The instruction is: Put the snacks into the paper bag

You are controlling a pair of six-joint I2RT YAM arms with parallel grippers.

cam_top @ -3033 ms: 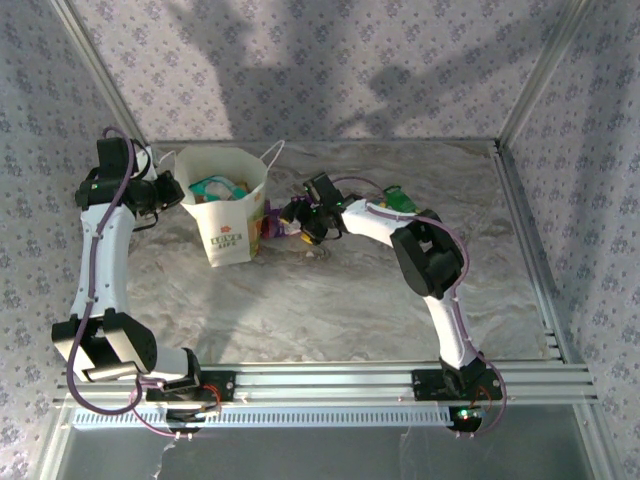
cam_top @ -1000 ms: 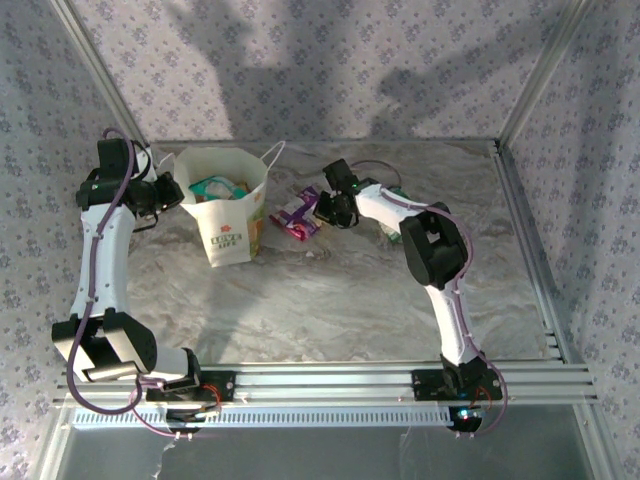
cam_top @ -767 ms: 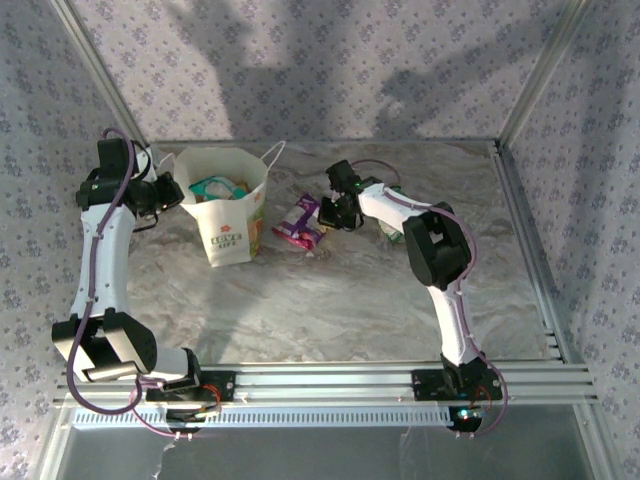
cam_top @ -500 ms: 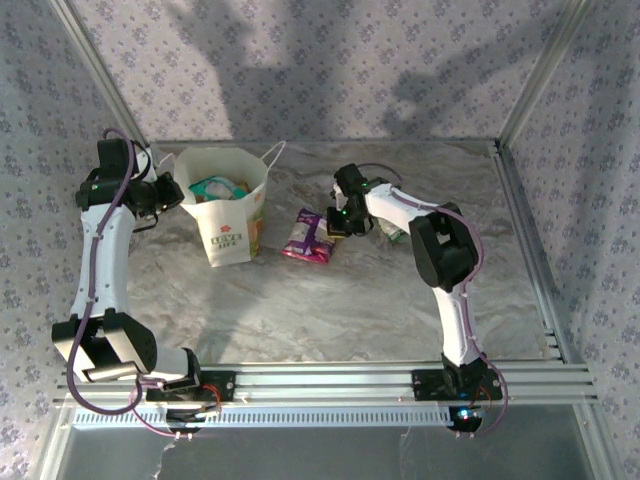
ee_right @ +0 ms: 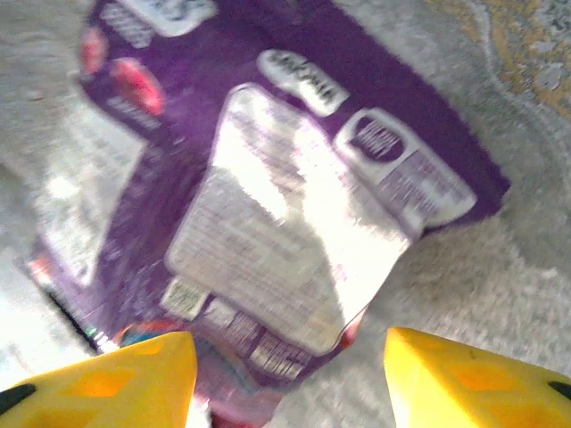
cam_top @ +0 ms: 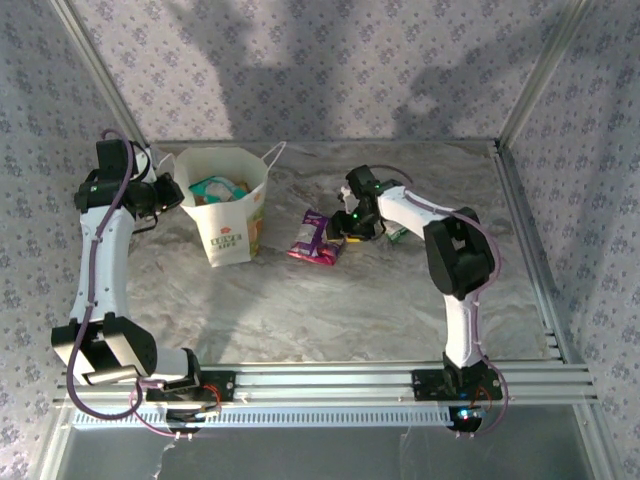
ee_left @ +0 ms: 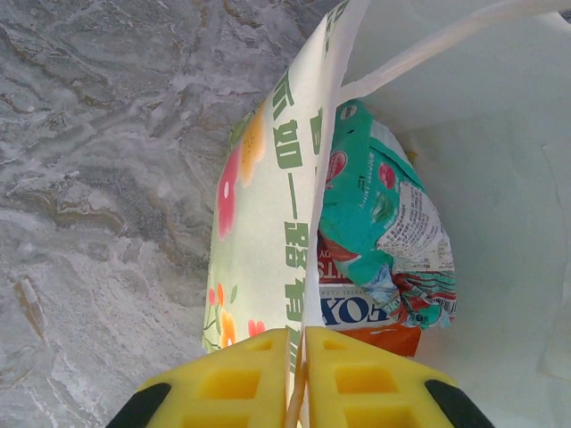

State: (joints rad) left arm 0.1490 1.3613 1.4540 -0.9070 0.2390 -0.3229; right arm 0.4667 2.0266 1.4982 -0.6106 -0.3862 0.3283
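While the marbled grey table (cam_top: 300, 310) sits between floral-papered walls (cam_top: 330, 60), the left gripper (ee_left: 297, 361), arm reared upright, pinches the wall of the paper bag (cam_top: 228, 222). The right gripper (cam_top: 347, 228), arm bent inward, hovers jaws apart over the purple packet (cam_top: 316, 238), which lies near the bag.

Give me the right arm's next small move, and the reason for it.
Probably open the right gripper wider and move it left over the purple packet from the near edge. Its open fingers straddle that edge where the packet lies flat on the table, unheld. The left gripper pinches the paper bag's rim, and the bag's mouth stands open for the drop.
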